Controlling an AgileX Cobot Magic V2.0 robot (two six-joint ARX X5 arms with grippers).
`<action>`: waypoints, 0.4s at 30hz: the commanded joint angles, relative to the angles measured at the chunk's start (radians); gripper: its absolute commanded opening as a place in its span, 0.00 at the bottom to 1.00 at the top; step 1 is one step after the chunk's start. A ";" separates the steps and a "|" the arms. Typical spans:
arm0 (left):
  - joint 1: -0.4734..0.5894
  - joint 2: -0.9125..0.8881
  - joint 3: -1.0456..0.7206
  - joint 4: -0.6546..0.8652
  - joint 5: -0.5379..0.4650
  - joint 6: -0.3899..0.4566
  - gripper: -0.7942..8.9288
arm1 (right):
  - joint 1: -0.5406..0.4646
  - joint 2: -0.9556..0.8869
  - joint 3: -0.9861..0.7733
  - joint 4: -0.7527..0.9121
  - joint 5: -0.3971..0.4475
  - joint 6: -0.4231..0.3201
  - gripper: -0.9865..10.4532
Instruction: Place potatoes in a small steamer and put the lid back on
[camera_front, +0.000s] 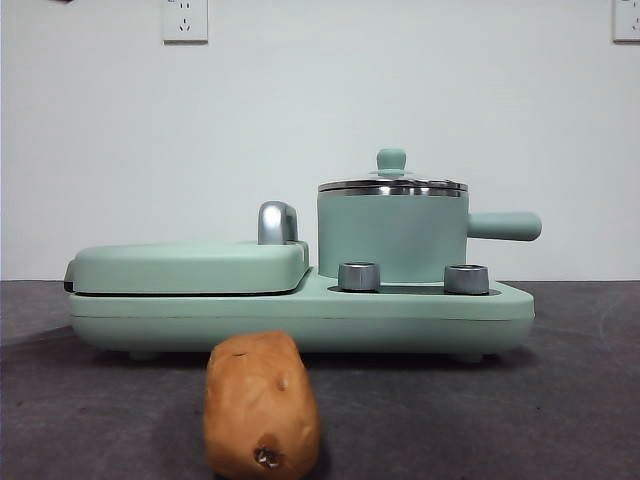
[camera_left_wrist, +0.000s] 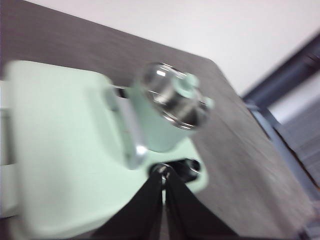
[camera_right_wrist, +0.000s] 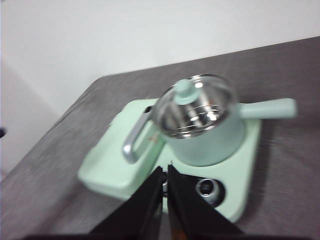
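Potato (camera_front: 262, 405): nearest the front camera, lying on the dark desk (camera_front: 560, 400) just before the appliance, long axis pointing toward the lens; orange-brown smooth skin, dark pitted spot on the near end. Nothing touches it.
Appliance base (camera_front: 300, 315): mint-green, wide and low, standing on the desk behind the potato; two steel dials (camera_front: 359, 276) on its right half.
Griddle cover (camera_front: 190, 265): flat, mint-green, closed over the left half of the base; chrome handle (camera_front: 277, 222) rises at its right end, beside the pot.
Small steamer (camera_front: 392, 235): mint-green pot with shiny steel rim, upright on the right half of the base behind the dials; stubby side handle (camera_front: 505, 226) points right.
Lid (camera_front: 392, 185): glass disc with steel rim, seated flat on the steamer; mint-green knob on top. Right wrist view shows a steel insert through the glass.
Left hand (camera_left_wrist: 163, 175): raised over the appliance, its tips near one of the dials in its blurred wrist view; jaws pressed together, nothing between them.
Right hand (camera_right_wrist: 165, 172): held above the dial side of the base, steamer and lid beyond it; jaws together, holding nothing.
Front view: only a small dark bit of an arm appears in it, at the top edge, far left.
Wall: white, two sockets (camera_front: 185, 20) high up.
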 joint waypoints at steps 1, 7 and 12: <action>-0.024 0.050 0.063 -0.015 0.045 0.056 0.09 | 0.002 0.046 0.052 -0.019 -0.062 -0.072 0.10; -0.077 0.108 0.110 -0.029 0.057 0.130 0.12 | 0.009 0.103 0.095 -0.059 -0.145 -0.131 0.10; -0.103 0.122 0.110 -0.044 0.057 0.172 0.12 | 0.011 0.108 0.094 -0.062 -0.147 -0.140 0.10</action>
